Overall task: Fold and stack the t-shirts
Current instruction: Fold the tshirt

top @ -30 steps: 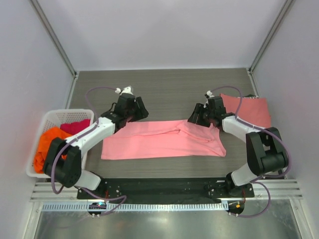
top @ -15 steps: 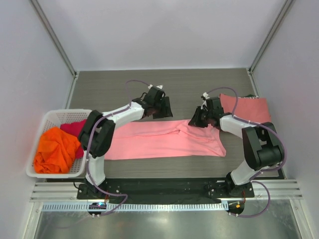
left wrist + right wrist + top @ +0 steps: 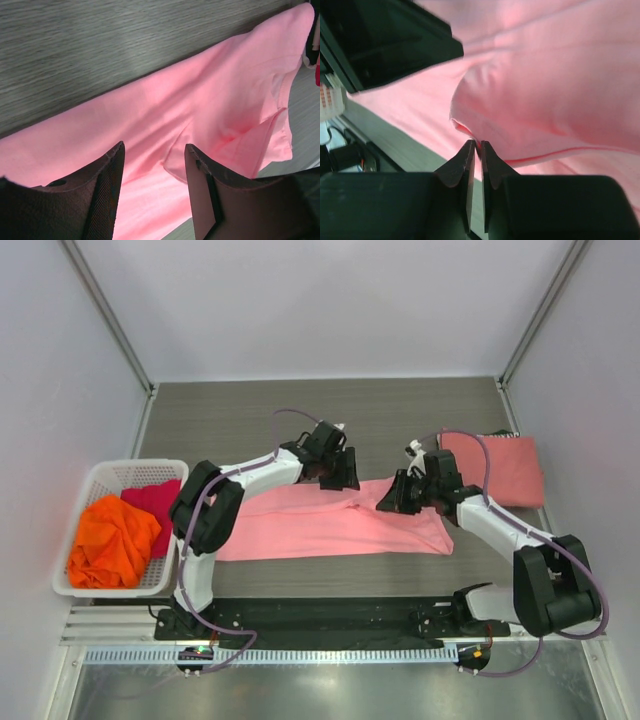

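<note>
A light pink t-shirt (image 3: 310, 528) lies spread flat along the middle of the table. My left gripper (image 3: 341, 476) hovers over its far edge near the middle; in the left wrist view the gripper (image 3: 154, 150) is open and empty, with the pink cloth (image 3: 210, 100) below. My right gripper (image 3: 391, 500) is at the shirt's right part; in the right wrist view the gripper (image 3: 478, 145) is shut on a raised fold of the pink shirt (image 3: 545, 95). A folded salmon-red shirt (image 3: 506, 466) lies at the far right.
A white lattice basket (image 3: 128, 465) stands at the left edge and holds a crumpled orange shirt (image 3: 112, 540) and a magenta shirt (image 3: 156, 502). The frame walls close in the table on both sides and at the back.
My left arm has swung right along the shirt's far edge, from the left end to the middle. My right gripper has shifted slightly nearer with the cloth pinched.
</note>
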Available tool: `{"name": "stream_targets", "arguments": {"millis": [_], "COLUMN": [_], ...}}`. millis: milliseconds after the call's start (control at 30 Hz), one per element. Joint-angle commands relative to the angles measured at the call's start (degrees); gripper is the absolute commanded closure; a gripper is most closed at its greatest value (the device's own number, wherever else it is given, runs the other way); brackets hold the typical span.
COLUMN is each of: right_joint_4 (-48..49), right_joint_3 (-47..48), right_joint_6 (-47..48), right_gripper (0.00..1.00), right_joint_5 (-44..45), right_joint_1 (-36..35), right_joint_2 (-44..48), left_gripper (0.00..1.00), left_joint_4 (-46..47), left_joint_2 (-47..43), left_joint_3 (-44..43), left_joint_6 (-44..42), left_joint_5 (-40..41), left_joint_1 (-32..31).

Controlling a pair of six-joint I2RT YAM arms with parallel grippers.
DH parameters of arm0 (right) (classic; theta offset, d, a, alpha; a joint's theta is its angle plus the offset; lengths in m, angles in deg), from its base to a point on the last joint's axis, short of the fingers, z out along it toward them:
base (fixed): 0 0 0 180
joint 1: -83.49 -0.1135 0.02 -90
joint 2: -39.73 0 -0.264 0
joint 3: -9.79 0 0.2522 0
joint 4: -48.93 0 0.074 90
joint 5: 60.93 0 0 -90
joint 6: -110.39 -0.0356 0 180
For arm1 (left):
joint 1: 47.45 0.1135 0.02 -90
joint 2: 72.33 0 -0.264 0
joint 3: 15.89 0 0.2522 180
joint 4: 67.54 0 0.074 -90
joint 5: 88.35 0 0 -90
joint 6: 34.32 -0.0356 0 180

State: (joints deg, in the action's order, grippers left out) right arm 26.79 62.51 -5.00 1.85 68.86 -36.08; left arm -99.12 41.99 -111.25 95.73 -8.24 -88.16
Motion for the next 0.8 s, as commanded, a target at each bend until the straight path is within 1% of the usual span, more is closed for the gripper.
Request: {"name": "stream_targets", "arguments": {"millis": [0, 33, 67, 133, 200, 233, 333, 367, 433, 467, 567, 600, 633, 700, 767], "right_joint_4": [-4.8, -5.8, -5.9, -5.2, -5.3, -6.8, -10.6, -11.7, -14.4, -14.6, -14.6, -14.6, -14.6, -13.9, -11.5], "right_joint_3": [-3.4, -4.1, -5.0, -8.0, -9.2, -9.1, -6.7, -5.7, -2.7, -1.5, -0.3, 0.6, 0.7, 0.5, 0.3], "right_joint_6": [-0.9, -1.2, -1.9, -4.1, -4.9, -5.0, -4.6, -4.1, -3.9, -4.3, -5.2, -5.7, -5.8, -7.0, -6.8], "right_gripper": [0.83, 0.76, 0.73, 0.73, 0.67, 0.61, 0.52, 0.52, 0.52, 0.52, 0.52, 0.52, 0.52, 0.54, 0.58], "right_joint_5": [-4.0, -4.8, -5.5, -8.5, -9.9, -9.4, -4.1, 3.0, 10.3, 16.5, 23.2, 26.1, 27.0, 31.3, 31.6], "right_joint_1": [-2.1, -2.4, -2.5, -2.9, -2.9, -2.9, -2.9, -2.8, -2.6, -2.2, -1.5, -1.4, -1.1, -0.7, -0.1], "right_joint_2": [4.0, 4.6, 5.5, 9.0, 10.9, 12.9, 15.3, 16.1, 16.1, 15.8, 14.1, 12.2, 11.4, 9.3, 7.6], "left_gripper": [0.48, 0.48, 0.48, 0.48, 0.47, 0.48, 0.48, 0.48, 0.47, 0.48, 0.49, 0.49, 0.49, 0.49, 0.49], "left_joint_4": [0.7, 0.7, 0.9, 0.9, 1.0, 1.3, 1.3, 1.3, 1.3, 1.3, 1.5, 2.1, 2.3, 2.6, 2.5], "left_joint_2": [-0.6, -0.6, -0.6, -0.4, 0.0, 0.0, 0.4, 0.4, -0.3, -0.8, -3.5, -4.6, -5.4, -7.1, -6.8], "left_joint_3": [-1.5, -1.6, -1.6, -2.0, -2.5, -2.7, -3.5, -3.5, -3.0, -2.6, 0.2, 1.3, 2.2, 4.2, 4.5], "left_joint_6": [-0.3, -0.4, -0.5, -0.6, -0.9, -0.9, -1.3, -1.3, -1.1, -0.7, 0.1, 0.5, 0.6, 1.1, 1.2], "left_joint_5": [-2.2, -2.2, -2.5, -2.8, -3.6, -4.1, -4.8, -4.9, -5.0, -4.7, -2.0, -0.4, 0.1, 0.9, 1.4], "left_joint_1": [-0.5, -0.7, -0.8, -1.1, -1.6, -1.7, -2.9, -3.1, -3.9, -4.2, -5.3, -5.6, -5.9, -6.9, -8.7]}}
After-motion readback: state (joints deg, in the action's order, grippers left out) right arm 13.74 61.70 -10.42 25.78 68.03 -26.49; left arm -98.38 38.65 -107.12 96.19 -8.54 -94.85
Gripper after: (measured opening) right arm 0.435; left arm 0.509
